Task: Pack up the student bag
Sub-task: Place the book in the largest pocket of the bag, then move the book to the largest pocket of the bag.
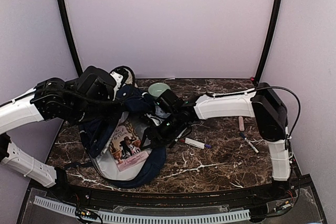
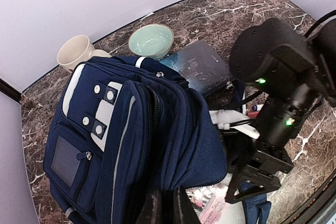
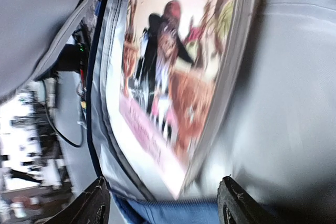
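Observation:
The student bag (image 1: 97, 134), navy with white patches, lies open on the table's left side. My left gripper (image 2: 169, 209) is shut on a fold of its upper fabric (image 2: 199, 145) and holds that flap up. Inside, on the grey lining (image 3: 294, 103), lies an illustrated book (image 3: 173, 72) with a pink strip (image 1: 132, 159). My right gripper (image 3: 165, 209) hovers open just over the book's near corner, its fingertips (image 3: 97, 203) apart from the cover. From above, the right gripper (image 1: 153, 134) sits at the bag's mouth.
A green bowl (image 2: 151, 40), a cream cup (image 2: 76, 52) and a dark flat book (image 2: 202, 66) stand behind the bag. A white marker (image 1: 197, 143), a pink pen (image 1: 241, 123) and another pen (image 1: 251, 145) lie on the marble to the right.

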